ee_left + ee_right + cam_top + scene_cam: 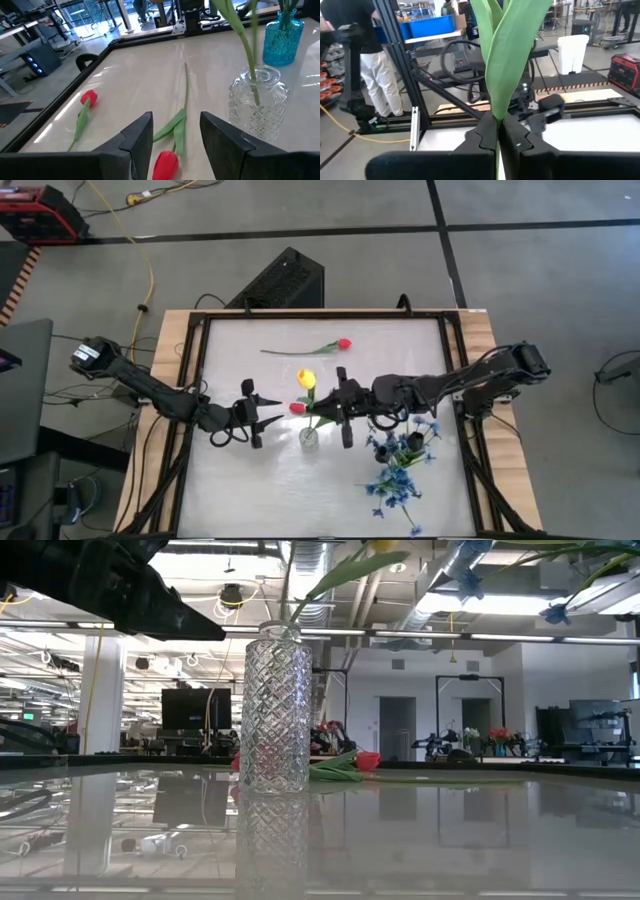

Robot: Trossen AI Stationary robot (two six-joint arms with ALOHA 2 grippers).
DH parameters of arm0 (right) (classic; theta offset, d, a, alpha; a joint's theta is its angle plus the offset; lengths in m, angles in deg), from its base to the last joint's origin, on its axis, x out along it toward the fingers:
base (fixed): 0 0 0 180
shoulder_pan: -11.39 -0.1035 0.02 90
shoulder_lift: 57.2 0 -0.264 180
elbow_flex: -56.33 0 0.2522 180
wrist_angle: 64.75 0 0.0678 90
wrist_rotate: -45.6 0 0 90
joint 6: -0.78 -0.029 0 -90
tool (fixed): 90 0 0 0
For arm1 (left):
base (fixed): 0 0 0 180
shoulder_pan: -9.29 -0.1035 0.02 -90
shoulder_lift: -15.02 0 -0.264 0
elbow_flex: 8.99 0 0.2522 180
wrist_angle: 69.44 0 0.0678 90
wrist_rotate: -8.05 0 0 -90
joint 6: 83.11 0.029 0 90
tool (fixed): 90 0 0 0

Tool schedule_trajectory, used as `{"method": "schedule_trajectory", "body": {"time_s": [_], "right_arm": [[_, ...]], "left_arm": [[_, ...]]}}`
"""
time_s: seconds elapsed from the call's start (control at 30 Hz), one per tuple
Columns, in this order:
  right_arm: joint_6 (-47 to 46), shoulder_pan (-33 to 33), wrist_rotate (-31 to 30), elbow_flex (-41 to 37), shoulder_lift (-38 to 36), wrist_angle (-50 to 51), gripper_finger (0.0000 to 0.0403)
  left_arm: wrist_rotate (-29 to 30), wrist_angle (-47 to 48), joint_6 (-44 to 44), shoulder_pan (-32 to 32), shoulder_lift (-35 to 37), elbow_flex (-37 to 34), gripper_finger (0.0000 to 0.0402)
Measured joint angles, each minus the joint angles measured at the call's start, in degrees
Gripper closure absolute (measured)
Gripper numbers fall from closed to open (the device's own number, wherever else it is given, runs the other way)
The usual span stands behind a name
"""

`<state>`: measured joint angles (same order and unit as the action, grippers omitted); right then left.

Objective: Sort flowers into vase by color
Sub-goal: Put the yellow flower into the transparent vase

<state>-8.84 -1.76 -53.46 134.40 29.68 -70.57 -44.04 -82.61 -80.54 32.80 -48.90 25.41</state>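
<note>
Your right claw (497, 132) is pinching a yellow tulip (307, 378) stem

Clear vase (309, 437) is sitting right below it; left claw (175, 137) is hanging wide over a red tulip (165, 164).

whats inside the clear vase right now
The clear vase holds two green stems, both yellow tulips. The right gripper is shut on the leaf of one above the vase. The cut-glass pattern hides how far down the stems go.

Overhead view straight down, low view level across table, both sharing clear vase (309, 437), wrist views close.
</note>
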Motion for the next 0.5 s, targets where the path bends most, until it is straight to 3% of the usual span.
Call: {"method": "schedule_trajectory", "body": {"time_s": [0.5], "right_arm": [[0.0, -0.6, 0.3, 0.0, 6.2, 0.1, 0.036]], "left_arm": [[-0.2, 0.2, -0.4, 0.0, 0.0, 0.0, 0.0248]]}}
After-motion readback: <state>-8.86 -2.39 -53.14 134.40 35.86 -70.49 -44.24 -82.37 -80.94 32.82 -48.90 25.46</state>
